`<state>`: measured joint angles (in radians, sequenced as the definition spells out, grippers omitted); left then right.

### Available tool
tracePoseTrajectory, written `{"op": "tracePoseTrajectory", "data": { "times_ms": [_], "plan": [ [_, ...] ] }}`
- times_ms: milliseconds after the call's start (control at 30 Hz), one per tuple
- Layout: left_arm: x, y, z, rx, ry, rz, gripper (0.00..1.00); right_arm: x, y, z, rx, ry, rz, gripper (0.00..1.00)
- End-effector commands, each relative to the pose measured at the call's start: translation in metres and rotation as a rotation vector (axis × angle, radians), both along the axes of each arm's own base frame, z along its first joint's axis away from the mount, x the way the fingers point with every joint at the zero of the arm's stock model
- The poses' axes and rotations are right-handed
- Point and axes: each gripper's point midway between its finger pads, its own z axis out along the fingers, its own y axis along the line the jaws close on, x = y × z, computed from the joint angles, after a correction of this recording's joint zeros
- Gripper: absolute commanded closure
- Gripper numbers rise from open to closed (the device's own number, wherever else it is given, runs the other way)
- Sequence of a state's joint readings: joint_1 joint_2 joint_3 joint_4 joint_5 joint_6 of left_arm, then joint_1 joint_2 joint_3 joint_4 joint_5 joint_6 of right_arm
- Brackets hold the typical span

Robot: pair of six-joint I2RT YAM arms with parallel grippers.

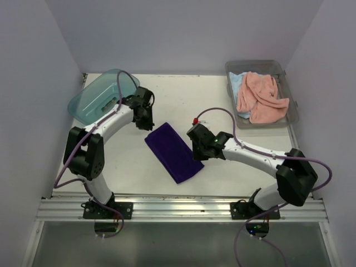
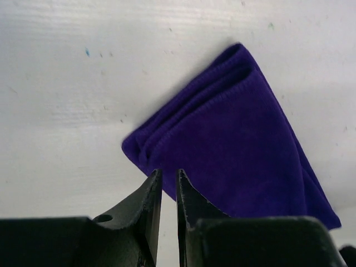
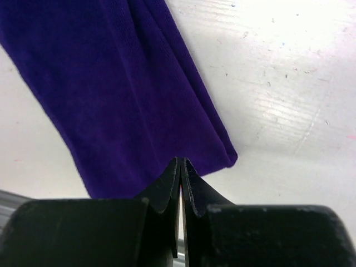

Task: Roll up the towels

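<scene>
The purple towel [image 1: 173, 151] lies folded flat, slantwise at the middle of the table [image 1: 233, 178]. The left gripper [image 2: 168, 173], fingers a slit apart and empty, hovers at the towel's far end. The right gripper [image 3: 181, 161], fingers closed, sits at its right long edge. A tight roll probably wants to start from one short end, with the edges kept square. The right fingers pinch no cloth.

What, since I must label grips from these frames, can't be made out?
- Top view: light blue towel mostly buried under the salmon pink towel in the clear bin.
- Right wrist view: right gripper is shut at the purple towel edge; its jaws hide part of that edge.
- Left wrist view: left gripper hides the towel's near corner.
</scene>
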<state>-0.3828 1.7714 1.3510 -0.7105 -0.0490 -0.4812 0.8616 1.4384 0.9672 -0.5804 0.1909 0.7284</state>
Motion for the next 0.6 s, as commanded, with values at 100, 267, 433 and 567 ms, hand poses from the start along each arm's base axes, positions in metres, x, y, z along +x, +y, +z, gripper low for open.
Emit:
{"op": "tracePoseTrajectory", "data": {
  "times_ms": [100,267,433,567],
  "plan": [
    [-0.033,-0.028,-0.02,-0.174,0.068,-0.041,0.82,0.025,0.012,-0.019,-0.083,-0.003,0.08,0.96],
    [-0.034,-0.015,-0.066,-0.079,0.142,-0.013,0.82,0.035,-0.004,-0.053,-0.167,0.058,0.05,1.0],
    [-0.006,-0.022,-0.082,-0.044,0.149,-0.033,0.83,0.017,-0.017,-0.072,-0.17,0.109,0.037,1.0],
    [0.019,-0.033,-0.076,-0.055,0.122,-0.043,0.83,-0.008,-0.016,-0.076,-0.09,0.17,-0.004,1.0]
  ]
}}
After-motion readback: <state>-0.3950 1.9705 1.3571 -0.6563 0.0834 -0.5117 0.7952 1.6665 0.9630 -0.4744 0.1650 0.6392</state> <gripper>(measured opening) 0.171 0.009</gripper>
